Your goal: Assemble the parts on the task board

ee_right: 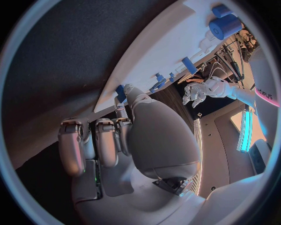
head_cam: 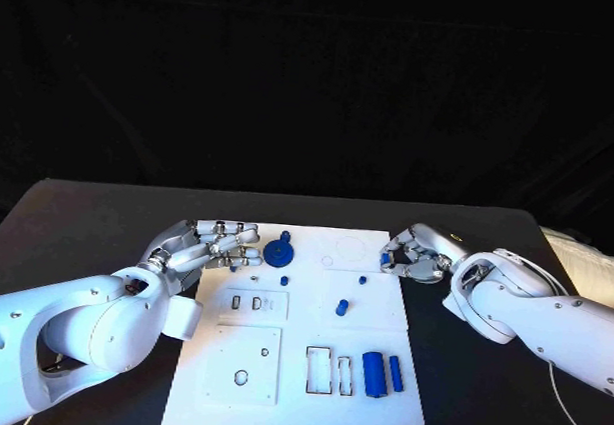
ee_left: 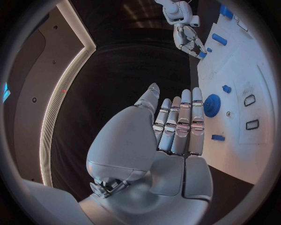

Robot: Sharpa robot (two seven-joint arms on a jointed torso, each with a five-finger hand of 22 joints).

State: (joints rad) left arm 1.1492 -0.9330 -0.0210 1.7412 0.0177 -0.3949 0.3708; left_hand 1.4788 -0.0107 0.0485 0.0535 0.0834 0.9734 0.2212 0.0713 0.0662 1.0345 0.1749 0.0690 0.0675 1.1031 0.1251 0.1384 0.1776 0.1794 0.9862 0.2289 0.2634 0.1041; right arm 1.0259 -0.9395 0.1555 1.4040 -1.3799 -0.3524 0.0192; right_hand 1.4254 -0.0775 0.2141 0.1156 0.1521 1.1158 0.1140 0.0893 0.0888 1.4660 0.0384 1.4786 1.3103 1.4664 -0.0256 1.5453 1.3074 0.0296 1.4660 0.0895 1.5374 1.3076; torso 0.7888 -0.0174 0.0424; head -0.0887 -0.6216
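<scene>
The white task board lies in the middle of the black table. A blue gear sits near its far left corner, also in the left wrist view. My left hand hovers at the board's left edge, fingers stretched out straight and together, holding nothing; a small blue piece lies by the fingertips. My right hand is at the board's far right edge and pinches a small blue part between thumb and finger. A blue peg and a tiny blue piece lie mid-board.
A thick blue cylinder and a thinner one lie at the board's near right, beside two empty rectangular slots. An oval hole is at the near left. A white bag sits at the table's right edge.
</scene>
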